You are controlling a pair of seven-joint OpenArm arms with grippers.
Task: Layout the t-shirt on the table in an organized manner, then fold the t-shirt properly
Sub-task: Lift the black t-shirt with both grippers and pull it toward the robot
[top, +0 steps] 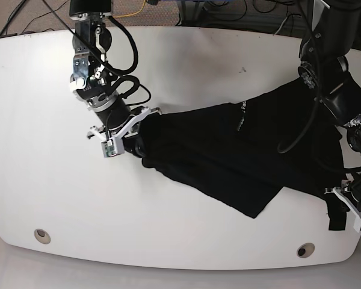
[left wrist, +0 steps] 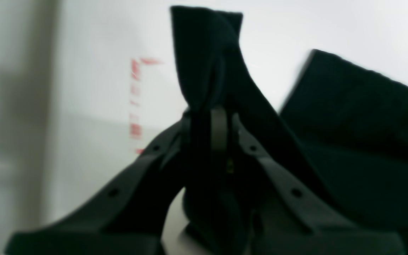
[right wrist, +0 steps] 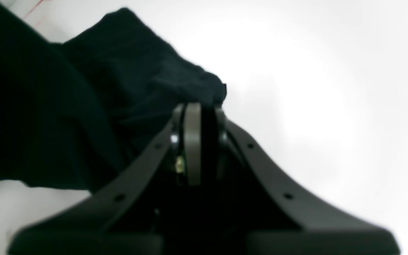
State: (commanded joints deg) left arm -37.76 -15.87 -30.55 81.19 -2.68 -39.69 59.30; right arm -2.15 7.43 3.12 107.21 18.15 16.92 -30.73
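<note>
Left wrist view: the left gripper (left wrist: 218, 117) is clamped on a bunched corner of the t-shirt (left wrist: 360, 117), which stands up above the tips at frame centre; more black cloth fills the right. Red tape (left wrist: 135, 106) shows blurred at left on the table (left wrist: 94, 141).

Right wrist view: the right gripper (right wrist: 197, 109) pinches another fold of the t-shirt (right wrist: 126, 71); the cloth drapes to the upper left.

Base view: the t-shirt (top: 228, 156) stretches across centre-right, doubled over and creased, small white marks (top: 241, 115) near its middle. The right gripper (top: 123, 141) holds the left end, the left gripper (top: 349, 208) the lower-right end.

Judgement: spreading step. Draw both ends apart evenly, keep the cloth low, and release only once it lies flat.
</note>
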